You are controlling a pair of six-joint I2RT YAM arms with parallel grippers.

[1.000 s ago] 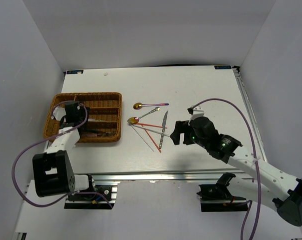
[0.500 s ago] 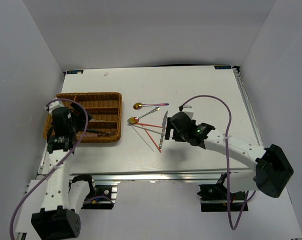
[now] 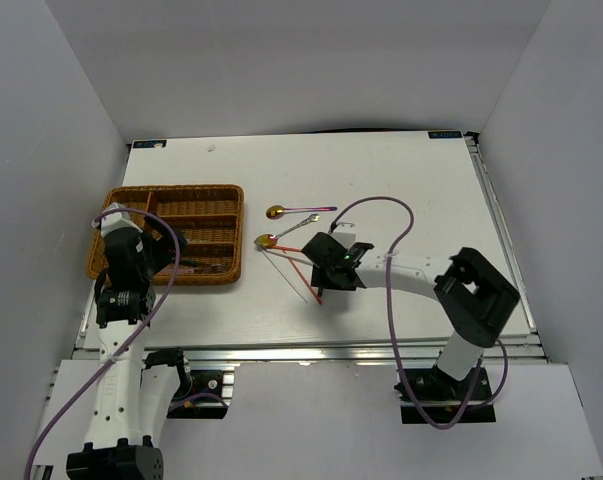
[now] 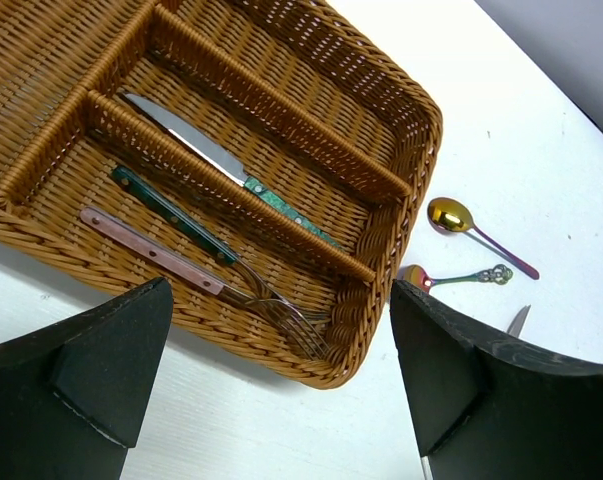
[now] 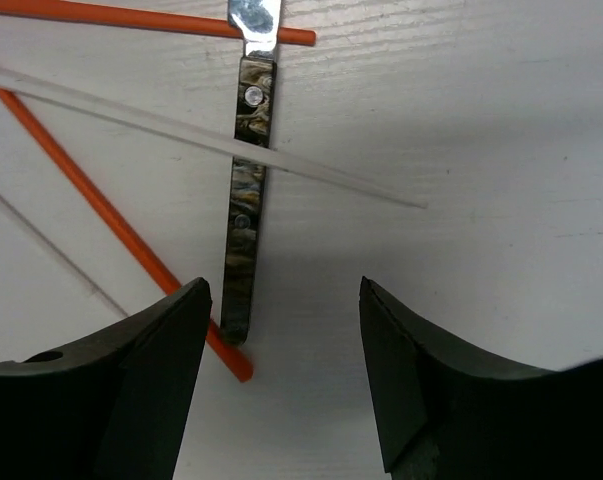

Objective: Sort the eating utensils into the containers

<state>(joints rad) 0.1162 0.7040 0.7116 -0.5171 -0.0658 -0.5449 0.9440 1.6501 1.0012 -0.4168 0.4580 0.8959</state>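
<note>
The brown wicker tray (image 3: pixel 171 188) lies at the left. In the left wrist view the tray (image 4: pixel 421 140) holds a silver-bladed knife (image 4: pixel 211 155) in one slot and a green-handled piece (image 4: pixel 171 215) and a pinkish fork (image 4: pixel 181 270) in the nearest slot. My left gripper (image 3: pixel 153 258) is open and empty above the tray's near edge. My right gripper (image 5: pixel 281 290) is open, low over the table, with the dark-handled knife's (image 5: pixel 246 200) end just inside its left finger. Red chopsticks (image 5: pixel 111 215) and a white chopstick (image 5: pixel 181 135) cross the knife. Two gold-bowled spoons (image 3: pixel 277 212) (image 3: pixel 266 240) lie right of the tray.
White walls enclose the table on three sides. The right arm's purple cable (image 3: pixel 381 205) loops above the table behind the gripper. The spoons also show in the left wrist view (image 4: pixel 451 215), beyond the tray's right wall.
My right gripper has moved left across the table to the knife and chopsticks. My left gripper has drawn back from over the tray toward its near edge.
</note>
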